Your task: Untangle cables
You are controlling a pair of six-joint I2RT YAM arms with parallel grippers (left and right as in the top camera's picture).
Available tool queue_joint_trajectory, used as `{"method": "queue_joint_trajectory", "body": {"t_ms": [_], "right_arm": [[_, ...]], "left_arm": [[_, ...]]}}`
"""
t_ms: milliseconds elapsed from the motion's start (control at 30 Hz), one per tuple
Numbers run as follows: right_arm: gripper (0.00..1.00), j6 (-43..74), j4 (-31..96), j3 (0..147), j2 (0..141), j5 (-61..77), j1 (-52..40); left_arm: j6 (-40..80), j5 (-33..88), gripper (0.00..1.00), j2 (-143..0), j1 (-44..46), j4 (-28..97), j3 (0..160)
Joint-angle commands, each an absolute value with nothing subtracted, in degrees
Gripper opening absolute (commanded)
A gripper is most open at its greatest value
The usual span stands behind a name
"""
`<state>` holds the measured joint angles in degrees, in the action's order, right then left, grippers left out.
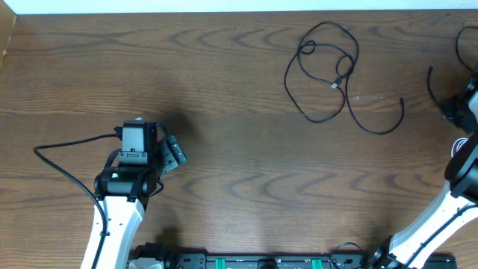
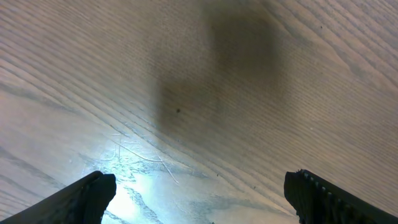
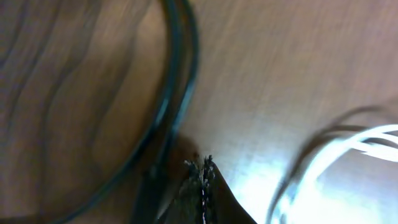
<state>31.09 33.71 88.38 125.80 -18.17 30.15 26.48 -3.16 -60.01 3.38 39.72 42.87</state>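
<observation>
Overhead, the looped black cable [image 1: 328, 75] lies top-centre, the left gripper [image 2: 205, 186] gapes wide, and the right gripper [image 3: 202, 177], largely cropped, sits pinched together beside a blurry black cable [image 3: 180, 74] and white cable [image 3: 329, 152], hold unclear.

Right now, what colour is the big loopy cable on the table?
Black; the cable shows best overhead.

1 black cable [image 1: 340, 78] looped — white cable [image 3: 329, 147] perhaps curved.
</observation>
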Motion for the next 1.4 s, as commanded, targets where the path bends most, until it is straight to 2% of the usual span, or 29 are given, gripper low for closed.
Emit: {"method": "queue_joint_trajectory", "body": {"t_ms": [0, 267, 400, 600, 833, 933, 1133, 1367], "right_arm": [[0.01, 32.1, 31.9, 88.3, 129.7, -14.8, 30.3], [0.09, 32.1, 20.8, 88.3, 136.2, -7.9, 30.3], [0.01, 30.8, 19.4, 88.3, 136.2, -6.8, 30.3], [0.01, 28.7, 24.1, 88.3, 132.2, -6.5, 30.3], [0.01, 25.9, 26.3, 88.3, 120.2, -6.6, 30.3], [0.01, 23.5, 22.3, 88.3, 117.5, -9.5, 30.3], [0.01, 10.9, 14.6, 88.3, 119.6, -9.7, 30.3], [0.01, 8.9, 1.8, 88.3, 125.3, -9.7, 30.3]], "left_arm": [[25.4, -3.7, 0.94, -60.2, 3.1, 39.9, 43.2], [25.4, -3.7, 0.93, -60.2, 3.1, 39.9, 43.2], [25.4, -3.7, 0.94, -60.2, 3.1, 39.9, 43.2], [25.4, -3.7, 0.94, -60.2, 3.1, 39.9, 43.2], [25.4, -3.7, 0.94, -60.2, 3.1, 39.9, 43.2], [25.4, -3.7, 0.93, -60.2, 3.1, 39.9, 43.2], [25.4, -3.7, 0.94, -60.2, 3.1, 39.9, 43.2], [25.4, -3.7, 0.94, -60.2, 3.1, 39.9, 43.2]]}}
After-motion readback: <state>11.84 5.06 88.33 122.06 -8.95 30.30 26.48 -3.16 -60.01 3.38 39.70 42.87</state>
